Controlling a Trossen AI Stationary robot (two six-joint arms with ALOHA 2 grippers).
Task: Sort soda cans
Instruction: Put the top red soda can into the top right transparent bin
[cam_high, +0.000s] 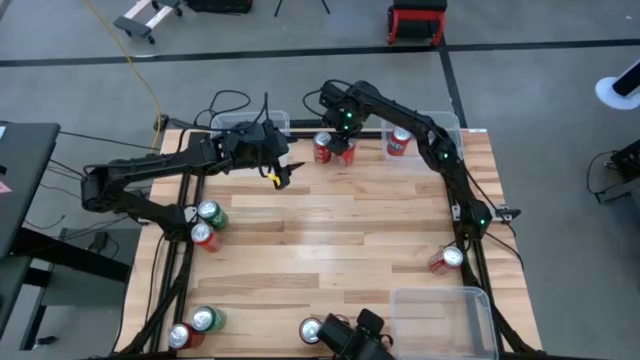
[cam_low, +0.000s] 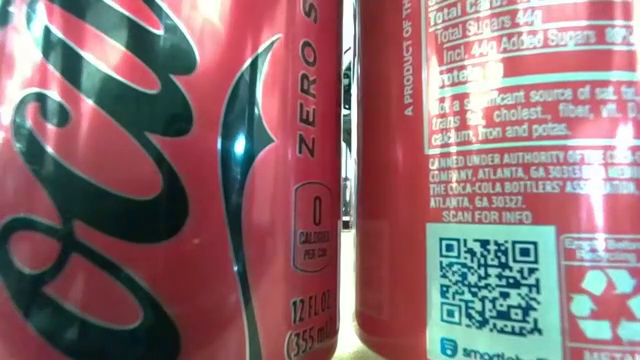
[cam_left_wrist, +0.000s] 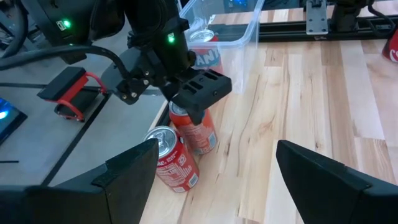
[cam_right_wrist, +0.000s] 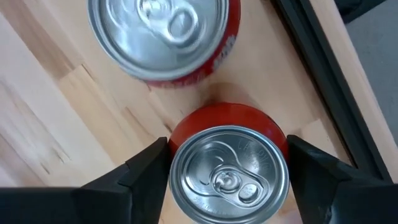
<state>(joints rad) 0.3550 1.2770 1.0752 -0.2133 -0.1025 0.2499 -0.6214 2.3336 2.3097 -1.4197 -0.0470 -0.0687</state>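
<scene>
At the far left of the high view, a green can (cam_high: 211, 213) and a red can (cam_high: 203, 237) lie together by the table's (cam_high: 330, 240) left edge. Lower left, at the bottom edge, sit another green can (cam_high: 205, 319) and a red one (cam_high: 180, 336). Above them the left gripper (cam_high: 281, 172) hangs over bare wood in the upper left; its fingers (cam_left_wrist: 134, 168) stand wide apart in its wrist view and hold nothing.

At bottom centre a can (cam_high: 310, 331) lies beside dark hardware. At top centre the right gripper (cam_high: 343, 150) is down over an upright red can (cam_right_wrist: 227, 167), a finger on either side of it. The fingers look to be against its sides, though I cannot be sure they are pressing. A second red can (cam_high: 322, 148) stands just beside it.

Right of these, a red can (cam_high: 398, 143) stands inside the clear bin (cam_high: 450, 125) at the top edge. A further red can (cam_high: 446, 260) lies at middle right, and a second clear bin (cam_high: 475, 300) fills the lower right corner.
</scene>
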